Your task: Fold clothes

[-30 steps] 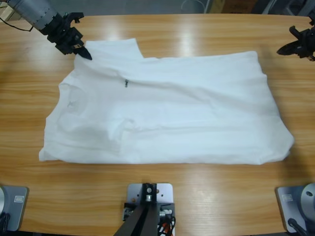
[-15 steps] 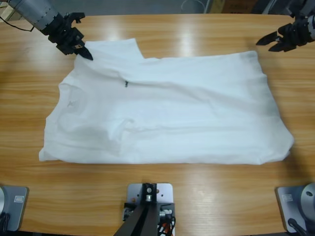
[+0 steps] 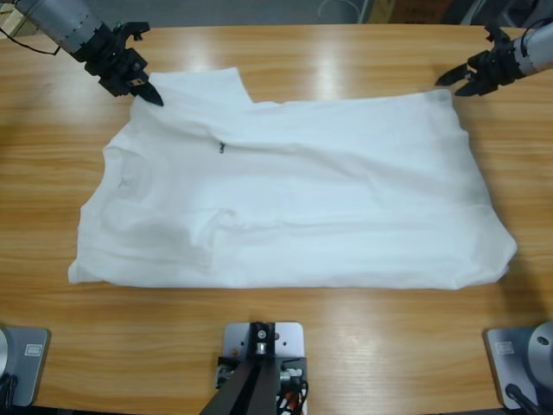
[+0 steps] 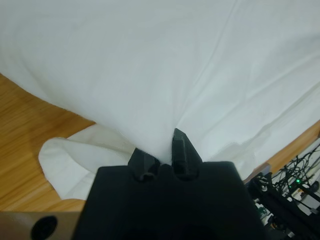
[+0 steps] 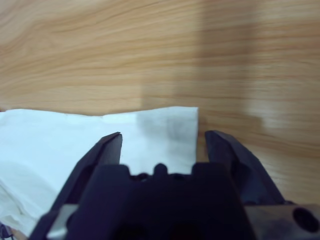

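Within the last second the right gripper (image 3: 451, 82) has been brought, jaws wide apart and empty, over the far corner of the T-shirt (image 3: 294, 203) spread on the table (image 3: 285, 346), while the left gripper (image 3: 147, 92) stays closed on its sleeve edge, so a two-corner lift seems prepared.

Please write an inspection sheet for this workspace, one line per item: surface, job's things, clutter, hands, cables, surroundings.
Surface: wooden table, bare around the shirt.
Job's things: white T-shirt spread flat, partly folded, small dark print facing up.
Clutter: nothing seen.
Hands: left hand shut on the T-shirt edge at the top-left corner; right hand open, jaws astride the top-right corner.
Cables: wire bundle beyond the table edge, in the left wrist view.
Surroundings: nothing seen clearly.
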